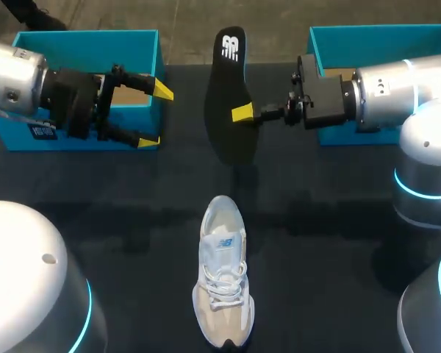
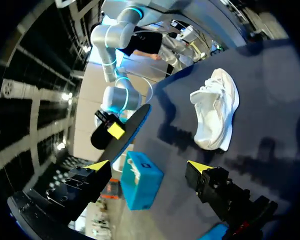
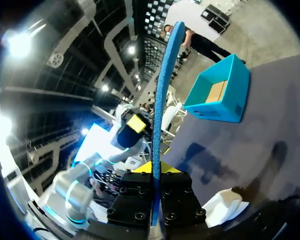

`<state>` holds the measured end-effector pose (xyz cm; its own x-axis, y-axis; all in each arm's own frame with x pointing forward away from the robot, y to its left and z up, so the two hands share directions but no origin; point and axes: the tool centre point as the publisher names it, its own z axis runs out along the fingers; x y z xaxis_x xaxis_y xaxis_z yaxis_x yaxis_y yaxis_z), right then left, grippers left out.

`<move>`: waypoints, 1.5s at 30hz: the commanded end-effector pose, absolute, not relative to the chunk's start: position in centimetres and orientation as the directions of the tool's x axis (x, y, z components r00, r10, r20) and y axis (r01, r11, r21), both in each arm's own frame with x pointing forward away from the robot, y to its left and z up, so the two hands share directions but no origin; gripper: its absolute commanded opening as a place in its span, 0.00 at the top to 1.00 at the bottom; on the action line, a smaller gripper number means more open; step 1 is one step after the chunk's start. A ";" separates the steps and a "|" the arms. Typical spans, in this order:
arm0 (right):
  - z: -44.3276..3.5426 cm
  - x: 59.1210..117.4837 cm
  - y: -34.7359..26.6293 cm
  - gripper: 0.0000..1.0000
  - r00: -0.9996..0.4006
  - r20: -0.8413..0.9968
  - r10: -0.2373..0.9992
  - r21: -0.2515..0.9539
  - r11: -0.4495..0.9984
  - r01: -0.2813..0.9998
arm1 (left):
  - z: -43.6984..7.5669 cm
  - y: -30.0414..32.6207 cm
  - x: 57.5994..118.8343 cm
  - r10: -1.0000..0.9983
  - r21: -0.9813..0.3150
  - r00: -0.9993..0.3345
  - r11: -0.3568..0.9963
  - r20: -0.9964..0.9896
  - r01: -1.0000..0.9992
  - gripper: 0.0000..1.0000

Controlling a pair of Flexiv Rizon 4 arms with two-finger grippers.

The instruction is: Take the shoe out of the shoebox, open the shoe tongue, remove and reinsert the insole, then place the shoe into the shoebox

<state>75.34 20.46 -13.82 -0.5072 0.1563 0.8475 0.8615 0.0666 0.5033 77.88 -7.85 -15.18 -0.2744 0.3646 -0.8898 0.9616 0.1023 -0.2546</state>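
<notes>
Insole hangs clamped in right gripper over the desk, left gripper stands wide apart, shoe lies upright.

The head camera sits high behind the arms and looks steeply down on the table. The left wrist camera looks out past the left gripper, low across the table toward the right arm — the right wrist camera faces back the opposite way, its lens very near the insole. All three views share the insole. The head and left wrist views also share the whole shoe.
</notes>
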 end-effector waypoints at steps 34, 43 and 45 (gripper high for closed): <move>-16.7 71.8 18.4 1.00 -0.723 0.654 0.224 0.730 0.063 0.680 | -19.8 -5.1 71.4 0.477 -0.430 -0.703 0.564 -0.527 0.705 0.00; -19.8 72.5 20.5 1.00 -0.778 0.610 0.151 0.786 0.011 0.618 | -24.7 -3.3 71.9 0.300 -0.605 -0.925 0.700 -0.234 0.380 0.00; -20.1 72.6 20.6 1.00 -0.782 0.606 0.146 0.790 0.005 0.613 | -25.1 -3.4 71.7 0.284 -0.617 -0.938 0.706 -0.201 0.346 0.00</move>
